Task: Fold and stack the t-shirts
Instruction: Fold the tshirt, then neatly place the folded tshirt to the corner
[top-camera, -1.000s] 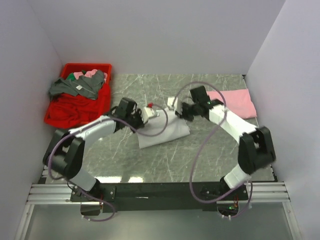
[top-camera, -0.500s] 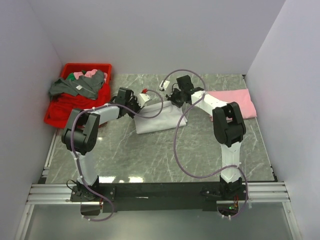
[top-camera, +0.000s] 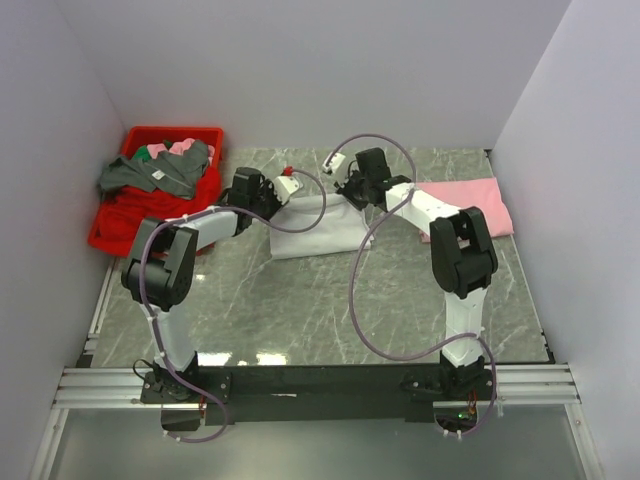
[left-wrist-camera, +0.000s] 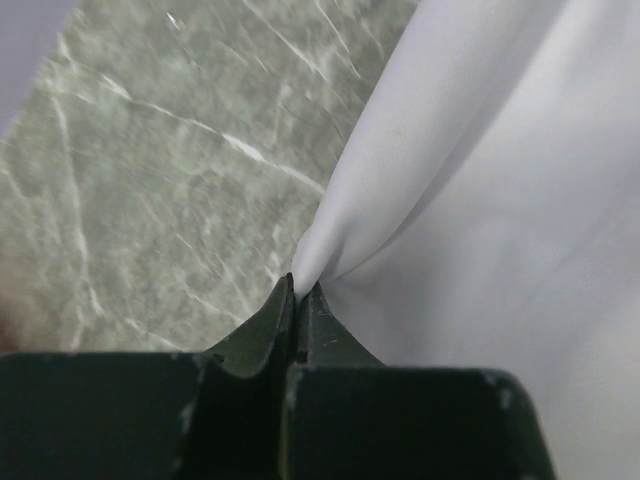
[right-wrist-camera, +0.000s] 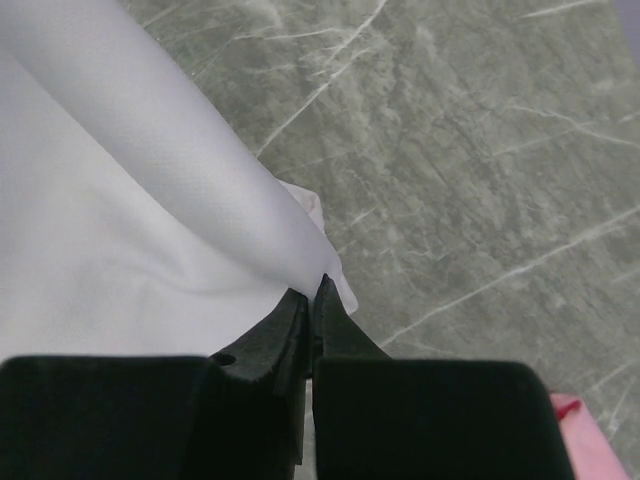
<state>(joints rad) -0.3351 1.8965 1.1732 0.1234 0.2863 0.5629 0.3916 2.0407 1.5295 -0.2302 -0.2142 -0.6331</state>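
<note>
Both jaws pinch far-edge corners of the white t-shirt (top-camera: 325, 238).

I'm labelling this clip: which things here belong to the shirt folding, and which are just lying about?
In the job: white t-shirt, pinched by left gripper and right gripper; pink t-shirt, lying at the right.
Lying about: red bin of clothes at the left; grey garment draped over its rim.

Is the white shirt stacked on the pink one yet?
No, the white shirt lies left of the pink shirt, not on it.
</note>
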